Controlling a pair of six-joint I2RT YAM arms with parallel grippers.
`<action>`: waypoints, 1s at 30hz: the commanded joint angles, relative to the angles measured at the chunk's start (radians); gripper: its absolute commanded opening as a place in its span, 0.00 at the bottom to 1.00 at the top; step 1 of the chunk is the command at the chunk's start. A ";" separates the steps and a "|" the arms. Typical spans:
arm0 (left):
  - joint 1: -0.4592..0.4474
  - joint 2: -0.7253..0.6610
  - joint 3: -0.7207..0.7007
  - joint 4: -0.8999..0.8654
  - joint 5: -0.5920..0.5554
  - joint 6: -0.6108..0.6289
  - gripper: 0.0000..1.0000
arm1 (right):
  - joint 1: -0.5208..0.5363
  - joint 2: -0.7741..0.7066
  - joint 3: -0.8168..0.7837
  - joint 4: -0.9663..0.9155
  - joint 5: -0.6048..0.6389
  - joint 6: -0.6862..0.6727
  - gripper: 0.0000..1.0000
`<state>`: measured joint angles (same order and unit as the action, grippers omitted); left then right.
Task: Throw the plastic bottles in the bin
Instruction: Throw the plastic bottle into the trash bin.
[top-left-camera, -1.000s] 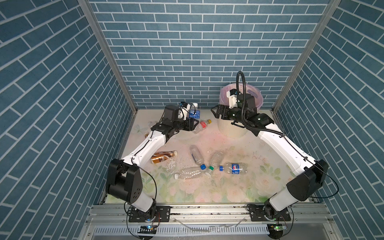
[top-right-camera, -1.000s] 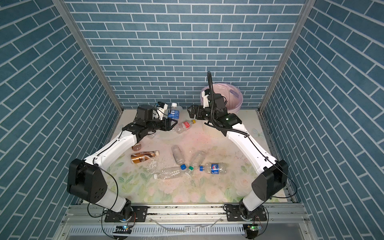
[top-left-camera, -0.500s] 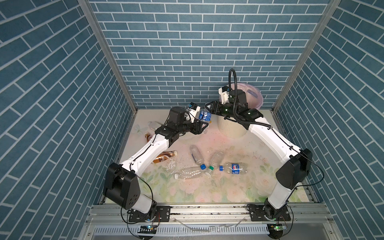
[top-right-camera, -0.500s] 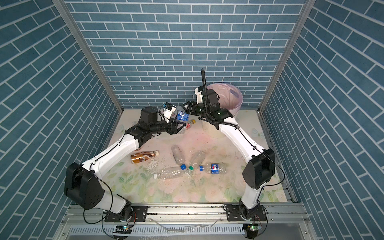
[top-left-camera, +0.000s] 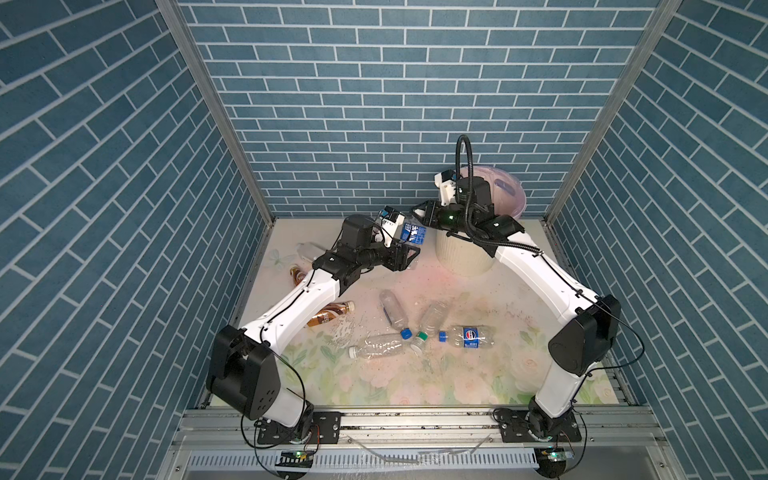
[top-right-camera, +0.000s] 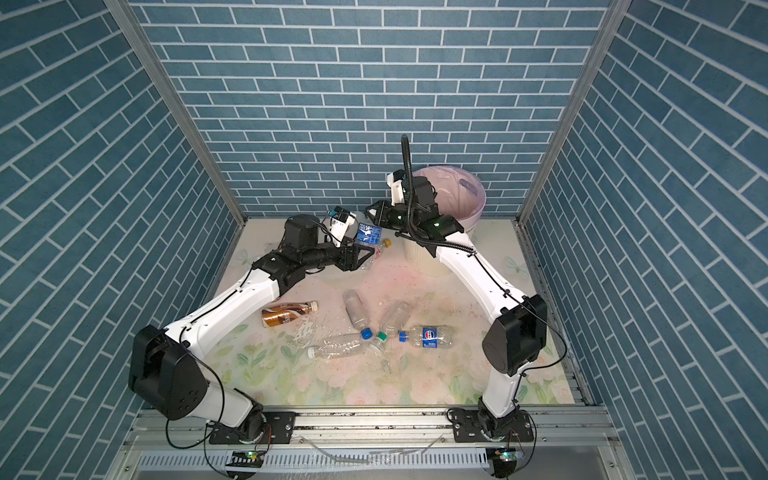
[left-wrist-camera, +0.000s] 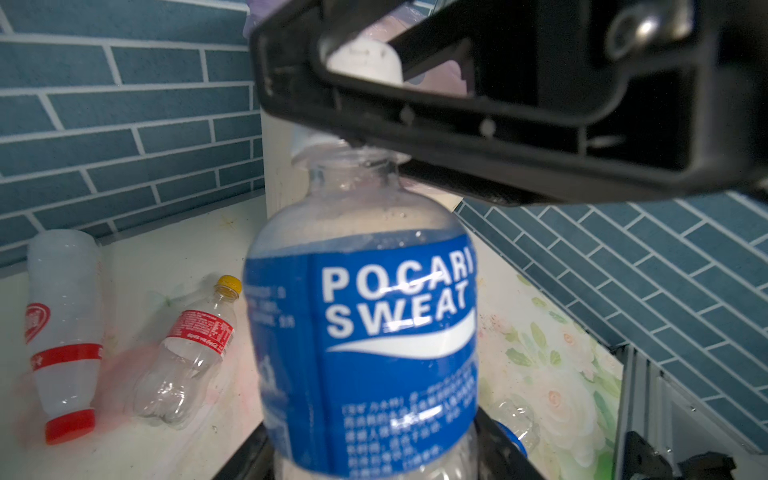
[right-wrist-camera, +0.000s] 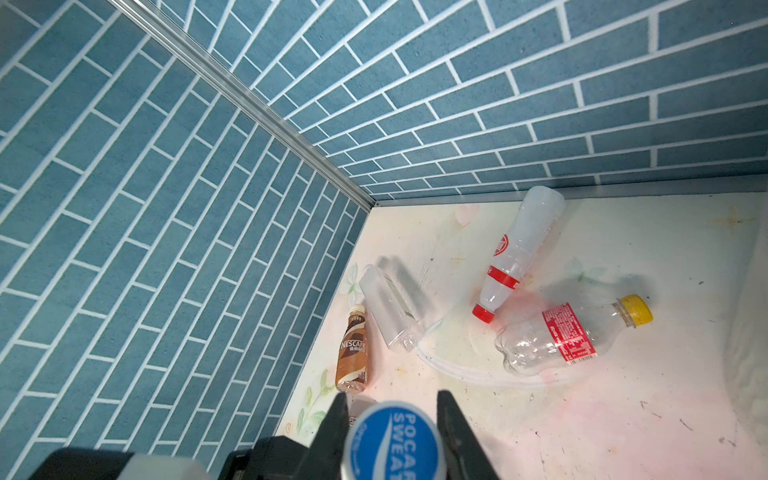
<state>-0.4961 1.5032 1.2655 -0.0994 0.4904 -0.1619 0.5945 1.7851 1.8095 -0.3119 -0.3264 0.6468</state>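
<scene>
Handover is the step, as I judge it: the blue-labelled bottle (left-wrist-camera: 365, 332) hangs in the air at the far middle of the tabletop (top-left-camera: 457, 374), just left of the bin (top-left-camera: 461, 259) in the far right corner. My right jaws are closed tight on its cap (right-wrist-camera: 392, 440). My left jaws flank its lower body, but I cannot tell whether they grip it or merely stand beside it. To do this well, I should spread the left jaws fully clear and draw them off to the left before my right arm (top-left-camera: 536, 270) lifts. Held by the cap alone, the bottle is likely to swing. So I would carry it slowly rightward, its base above the rim, and release over the middle of the pink liner (top-right-camera: 457, 199). Nearer on the tabletop lie other bottles (top-left-camera: 392, 309), not yet binned.
</scene>
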 joint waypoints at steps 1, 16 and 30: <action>-0.006 -0.036 0.023 0.003 -0.016 0.009 0.81 | 0.004 -0.024 0.071 -0.039 0.049 -0.048 0.00; -0.006 -0.131 0.071 -0.024 -0.058 0.013 0.99 | -0.012 -0.176 0.273 -0.148 0.519 -0.465 0.00; -0.007 -0.098 0.098 -0.028 -0.048 0.035 0.99 | -0.099 -0.396 0.103 0.371 0.854 -0.765 0.00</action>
<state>-0.4980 1.3888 1.3510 -0.1173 0.4385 -0.1410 0.5335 1.3270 1.9209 -0.0158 0.4610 -0.0513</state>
